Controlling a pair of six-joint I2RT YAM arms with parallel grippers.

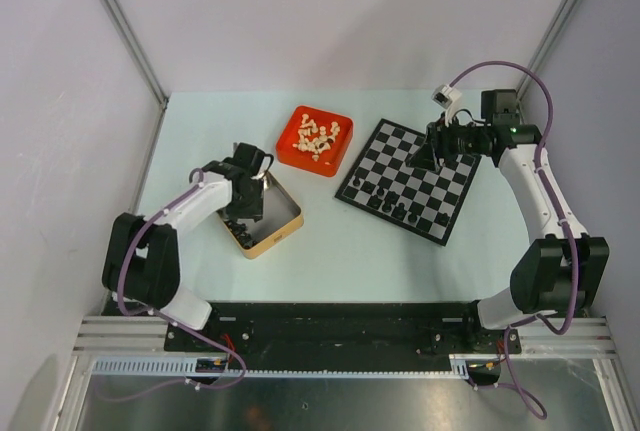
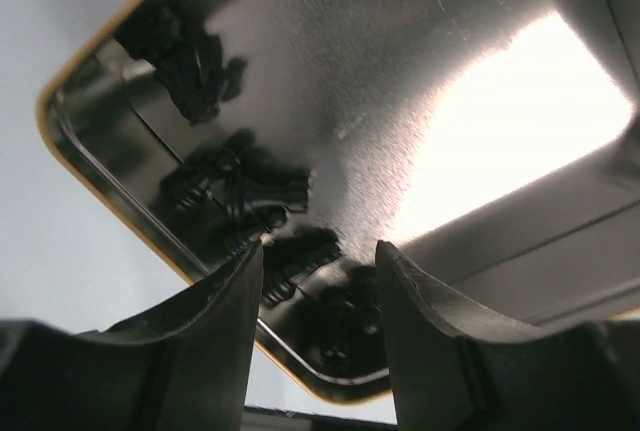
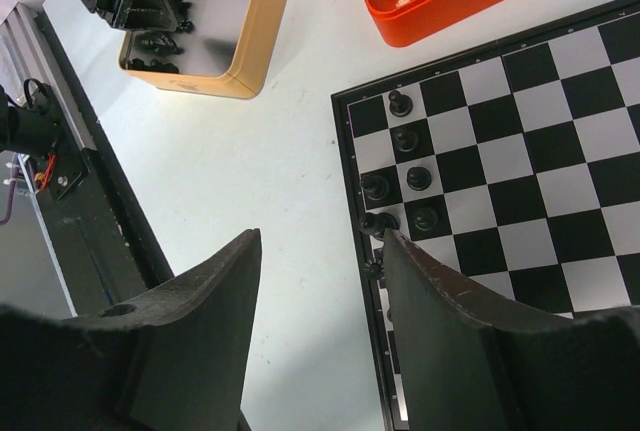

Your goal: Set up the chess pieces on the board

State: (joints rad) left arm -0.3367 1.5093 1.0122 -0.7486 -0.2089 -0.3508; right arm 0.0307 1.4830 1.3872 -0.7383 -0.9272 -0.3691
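Tin (image 1: 283, 213): left end effector (image 2: 320, 256) inside, jaws part-way apart; can't tell if anything is pinched. Black chess pieces (image 2: 250, 191) lie on their sides, heaped between and just beyond its tips. The nearest one's long axis runs roughly across the gap. Risks: end-on squeeze pops it out, a neighbour tags along, or it reaches the board (image 1: 440, 186) lying flat. The right end effector (image 3: 322, 241) is apart and empty over the board.
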